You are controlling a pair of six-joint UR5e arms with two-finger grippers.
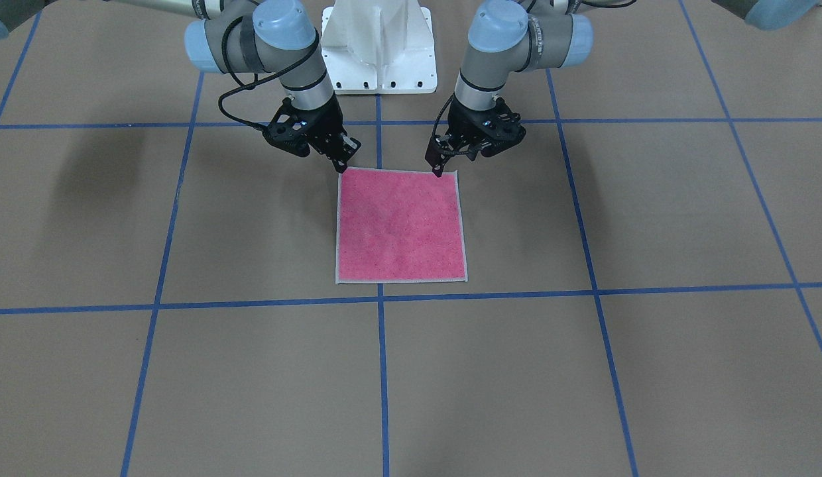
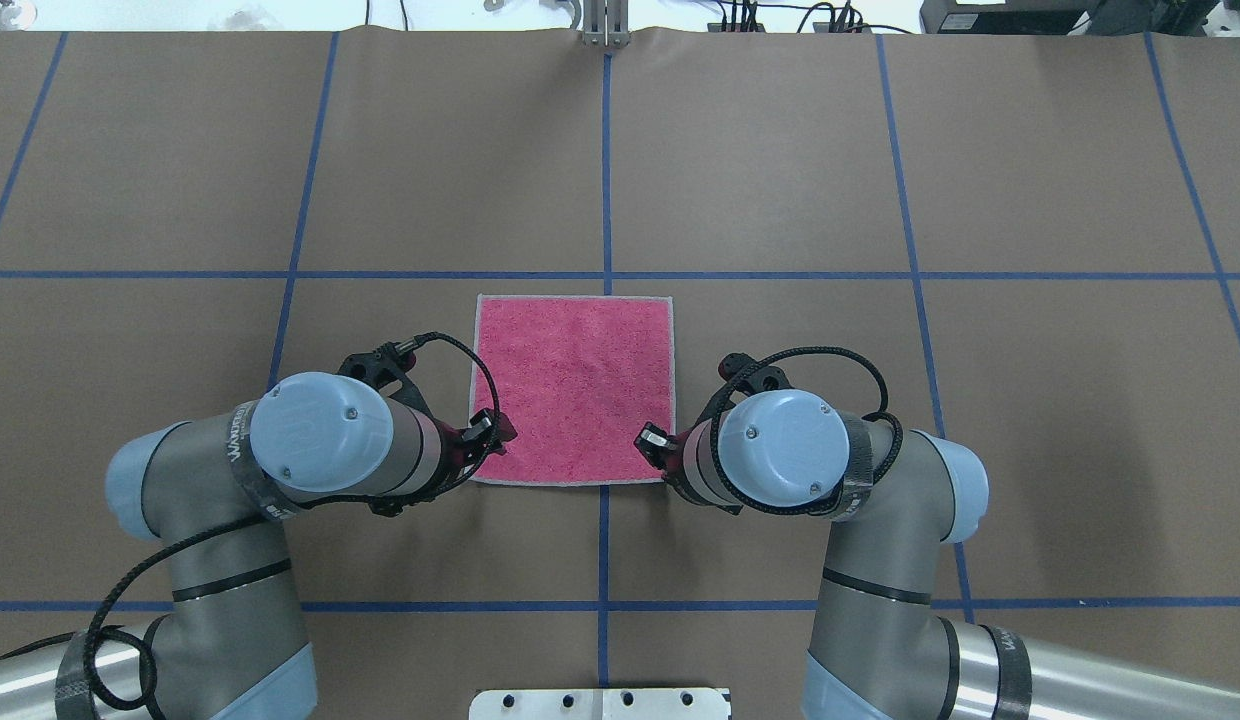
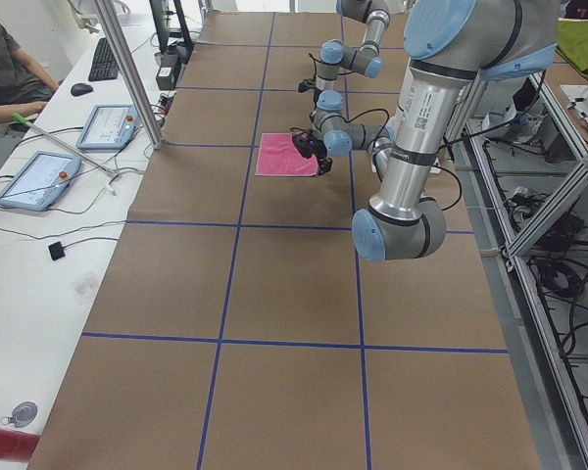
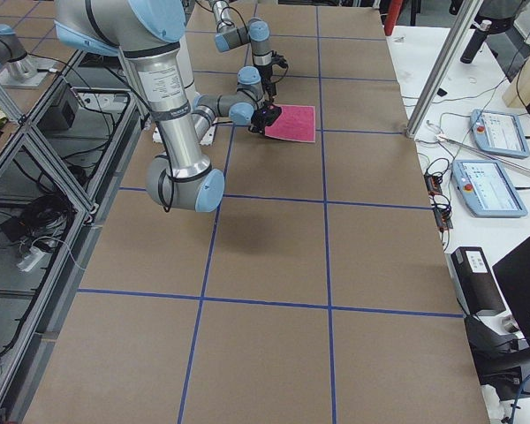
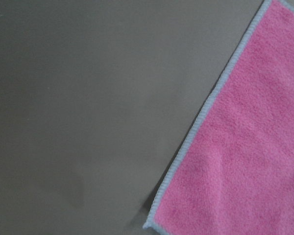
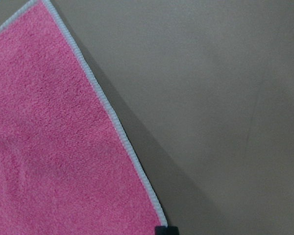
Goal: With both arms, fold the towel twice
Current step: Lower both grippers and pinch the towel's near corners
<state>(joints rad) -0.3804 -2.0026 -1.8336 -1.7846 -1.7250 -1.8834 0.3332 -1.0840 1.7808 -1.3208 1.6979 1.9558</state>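
Observation:
The towel [image 1: 401, 225] [image 2: 573, 385] lies flat on the brown table, pink face up, its light grey border showing all round. My left gripper [image 1: 436, 165] [image 2: 493, 433] is down at the towel's corner nearest the robot on my left side and looks open. At the other near corner, my right gripper [image 1: 347, 158] [image 2: 648, 447] is shut. In the left wrist view that towel corner [image 5: 245, 161] lies flat at the bottom edge. In the right wrist view the towel [image 6: 49, 147] has one black fingertip [image 6: 166, 230] right at its corner.
Blue tape lines [image 1: 381, 371] grid the brown table. The white base pedestal [image 1: 378, 46] stands behind the towel. Tablets [image 3: 34, 181] and a seated person [image 3: 5, 73] are at a side bench, behind a metal pole [image 3: 127, 69].

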